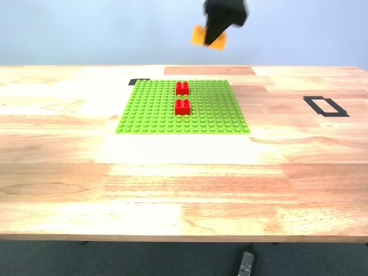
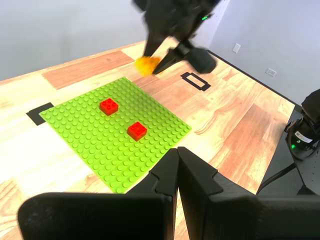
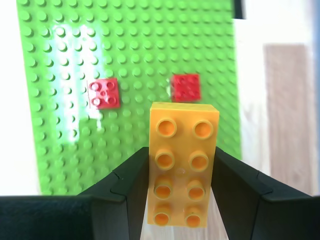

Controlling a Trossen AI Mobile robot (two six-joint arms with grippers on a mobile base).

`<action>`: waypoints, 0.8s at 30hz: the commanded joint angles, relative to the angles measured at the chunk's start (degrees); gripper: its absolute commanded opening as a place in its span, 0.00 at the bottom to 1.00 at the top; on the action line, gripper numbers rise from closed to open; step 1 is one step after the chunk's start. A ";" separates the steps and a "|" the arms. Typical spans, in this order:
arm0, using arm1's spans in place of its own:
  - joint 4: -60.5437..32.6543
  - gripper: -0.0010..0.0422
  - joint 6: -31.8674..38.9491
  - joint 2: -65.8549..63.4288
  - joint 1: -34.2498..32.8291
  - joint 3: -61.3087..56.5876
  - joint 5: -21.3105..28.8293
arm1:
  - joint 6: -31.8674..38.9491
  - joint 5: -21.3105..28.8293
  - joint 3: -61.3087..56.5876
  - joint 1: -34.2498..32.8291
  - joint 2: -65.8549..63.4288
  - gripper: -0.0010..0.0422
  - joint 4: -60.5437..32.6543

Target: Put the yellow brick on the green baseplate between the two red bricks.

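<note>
My second gripper [image 3: 182, 200] clamps the oblong yellow studded plastic brick [image 3: 183, 170] by its long sides, studs facing the wrist camera. In the exterior view the brick [image 1: 202, 35] hangs in the air at top centre, well above the far edge of the large flat bright-green studded baseplate [image 1: 149, 109], which lies on the pale wooden table [image 1: 184, 190]. Two small square red studded bricks [image 1: 182, 88] [image 1: 183, 107] sit on the baseplate a little apart, one behind the other. My first gripper [image 2: 178, 172] is raised off the table with its jaws apparently pressed together on nothing, though their tips are hard to see.
</note>
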 commanded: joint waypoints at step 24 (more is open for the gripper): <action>-1.73 0.02 0.17 -0.02 0.02 0.00 0.02 | -3.32 0.15 8.37 3.74 17.79 0.23 1.70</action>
